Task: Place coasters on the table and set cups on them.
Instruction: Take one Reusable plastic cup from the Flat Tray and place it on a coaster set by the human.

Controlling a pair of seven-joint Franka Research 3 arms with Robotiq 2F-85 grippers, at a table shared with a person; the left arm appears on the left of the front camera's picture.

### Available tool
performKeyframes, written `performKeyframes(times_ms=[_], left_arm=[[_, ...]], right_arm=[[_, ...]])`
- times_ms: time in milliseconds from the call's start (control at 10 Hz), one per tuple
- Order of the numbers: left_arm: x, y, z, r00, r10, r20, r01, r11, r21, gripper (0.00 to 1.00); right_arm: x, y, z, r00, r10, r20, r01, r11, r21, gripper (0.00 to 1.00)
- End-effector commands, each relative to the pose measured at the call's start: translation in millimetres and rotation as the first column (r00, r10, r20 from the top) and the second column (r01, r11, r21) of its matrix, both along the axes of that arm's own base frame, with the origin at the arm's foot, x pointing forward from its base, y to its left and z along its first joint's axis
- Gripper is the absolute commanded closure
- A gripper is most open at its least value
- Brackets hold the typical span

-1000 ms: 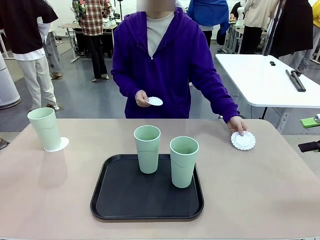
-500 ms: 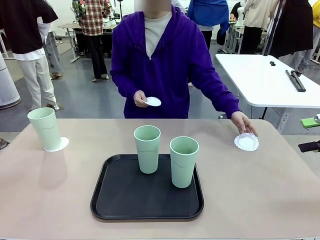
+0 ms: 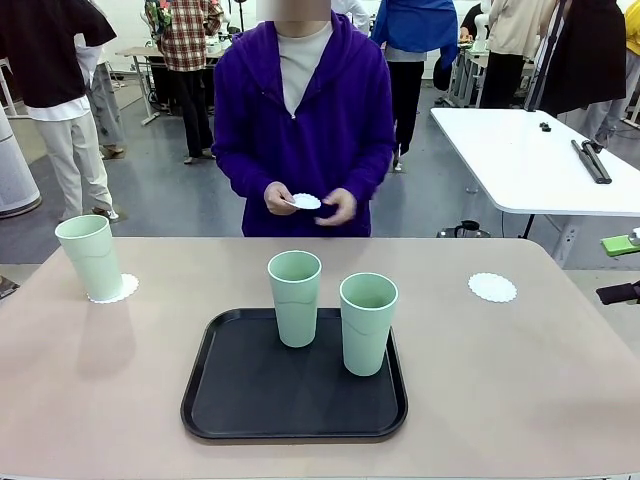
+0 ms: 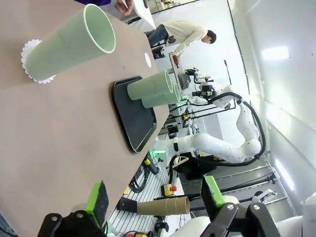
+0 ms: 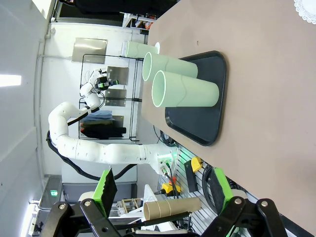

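White coaster (image 3: 492, 288) released, hand (image 3: 339, 208) withdrawn, left end effector (image 4: 154, 190) wide, right end effector (image 5: 163, 183) wide

The person (image 3: 300, 150) wears a purple hoodie (image 3: 345, 120) (grey top (image 3: 298, 60) beneath).

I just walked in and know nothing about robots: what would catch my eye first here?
In the middle, a black tray carries two pale green cups, the left cup and the right cup. A third cup stands on a lacy white coaster at the far left, while a bare coaster lies at the right. Beyond the table, a person in purple holds another coaster.
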State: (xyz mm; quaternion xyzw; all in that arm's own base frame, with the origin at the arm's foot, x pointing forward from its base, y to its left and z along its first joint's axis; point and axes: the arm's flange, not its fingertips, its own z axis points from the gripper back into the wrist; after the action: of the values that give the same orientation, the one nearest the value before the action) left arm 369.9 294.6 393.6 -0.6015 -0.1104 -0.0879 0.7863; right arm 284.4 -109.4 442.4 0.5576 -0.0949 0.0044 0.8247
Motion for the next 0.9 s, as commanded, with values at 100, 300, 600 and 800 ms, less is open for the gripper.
performKeyframes(times_ms=[100,300,600,800], left_arm=[[-1.0,0.9,1.5,1.000,0.005,-0.004,-0.004,1.000,0.008,0.00],[-1.0,0.9,1.5,1.000,0.005,-0.004,-0.004,1.000,0.008,0.00],[-1.0,0.9,1.5,1.000,0.005,-0.004,-0.004,1.000,0.008,0.00],[-1.0,0.9,1.5,1.000,0.005,-0.004,-0.004,1.000,0.008,0.00]], right_arm=[[0.2,-0.2,0.1,1.000,0.002,0.002,-0.002,1.000,0.006,0.00],[0.2,-0.2,0.1,1.000,0.002,0.002,-0.002,1.000,0.006,0.00],[0.2,-0.2,0.1,1.000,0.002,0.002,-0.002,1.000,0.006,0.00],[0.2,-0.2,0.1,1.000,0.002,0.002,-0.002,1.000,0.006,0.00]])
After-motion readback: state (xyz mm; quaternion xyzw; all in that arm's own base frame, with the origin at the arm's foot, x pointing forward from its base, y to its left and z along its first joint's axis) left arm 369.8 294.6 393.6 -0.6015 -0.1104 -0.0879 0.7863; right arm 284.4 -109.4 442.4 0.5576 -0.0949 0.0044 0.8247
